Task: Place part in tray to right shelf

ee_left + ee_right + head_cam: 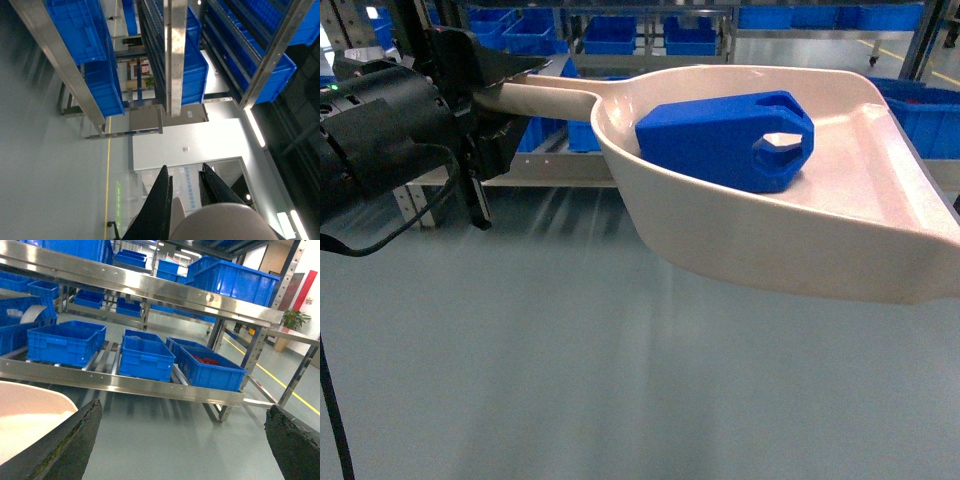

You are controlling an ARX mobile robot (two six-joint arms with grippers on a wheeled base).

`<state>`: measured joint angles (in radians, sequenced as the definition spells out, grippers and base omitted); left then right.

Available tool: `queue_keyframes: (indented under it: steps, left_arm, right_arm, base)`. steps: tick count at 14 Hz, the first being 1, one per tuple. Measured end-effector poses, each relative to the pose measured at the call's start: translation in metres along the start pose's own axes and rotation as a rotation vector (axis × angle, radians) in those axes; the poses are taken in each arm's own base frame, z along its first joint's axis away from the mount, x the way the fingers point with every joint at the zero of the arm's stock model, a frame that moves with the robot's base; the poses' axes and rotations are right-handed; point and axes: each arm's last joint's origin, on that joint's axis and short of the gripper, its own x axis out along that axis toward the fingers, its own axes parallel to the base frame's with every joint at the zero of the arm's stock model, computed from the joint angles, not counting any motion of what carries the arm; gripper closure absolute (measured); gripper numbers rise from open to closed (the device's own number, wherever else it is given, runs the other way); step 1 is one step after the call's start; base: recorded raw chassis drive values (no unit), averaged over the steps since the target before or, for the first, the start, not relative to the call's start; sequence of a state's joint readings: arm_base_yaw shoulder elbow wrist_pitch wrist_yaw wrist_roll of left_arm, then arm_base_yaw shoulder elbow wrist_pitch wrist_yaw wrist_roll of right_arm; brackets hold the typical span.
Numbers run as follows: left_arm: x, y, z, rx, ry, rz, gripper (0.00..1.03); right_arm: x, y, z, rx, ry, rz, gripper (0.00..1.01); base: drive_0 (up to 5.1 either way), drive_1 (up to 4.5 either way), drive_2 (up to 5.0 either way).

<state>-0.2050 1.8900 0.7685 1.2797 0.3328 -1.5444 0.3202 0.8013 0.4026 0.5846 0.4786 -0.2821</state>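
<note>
The pale beige tray (880, 200) hangs in the air across the head view, mouth to the right. The blue part (720, 140) lies inside it near the handle end, its looped cut-out facing right. My left gripper (505, 90) is shut on the tray's handle (545, 100) at the left; in the left wrist view its black fingers (162, 200) clamp the beige handle (177, 215). My right gripper (183, 410) is open wide with nothing between its fingers, and it faces the right shelf (125, 382), a steel rack some way ahead. A tray edge (30, 410) shows at the lower left.
Blue crates (145, 357) sit in the rack's lower lanes, one holding red items (207, 361). More racks with blue crates (610, 35) line the back of the head view, and one crate (930, 115) is just behind the tray. Grey floor (570, 380) lies below.
</note>
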Motion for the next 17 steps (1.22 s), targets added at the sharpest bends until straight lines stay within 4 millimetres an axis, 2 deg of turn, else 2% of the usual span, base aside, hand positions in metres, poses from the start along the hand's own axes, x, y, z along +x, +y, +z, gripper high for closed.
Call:
queue_keyframes:
  steps: [15, 17]
  left_arm:
    - [-0.0002, 0.0004, -0.0001, -0.001, 0.0, 0.002, 0.9]
    - [-0.0002, 0.0004, -0.0001, 0.0, 0.0, 0.002, 0.9]
  right_arm:
    - [0.0, 0.0, -0.0002, -0.001, 0.001, -0.001, 0.03]
    - [0.0, 0.0, -0.0002, 0.0, 0.001, -0.001, 0.03]
  base:
    - [0.0, 0.0, 0.0]
    - [2.5, 2.13, -4.7]
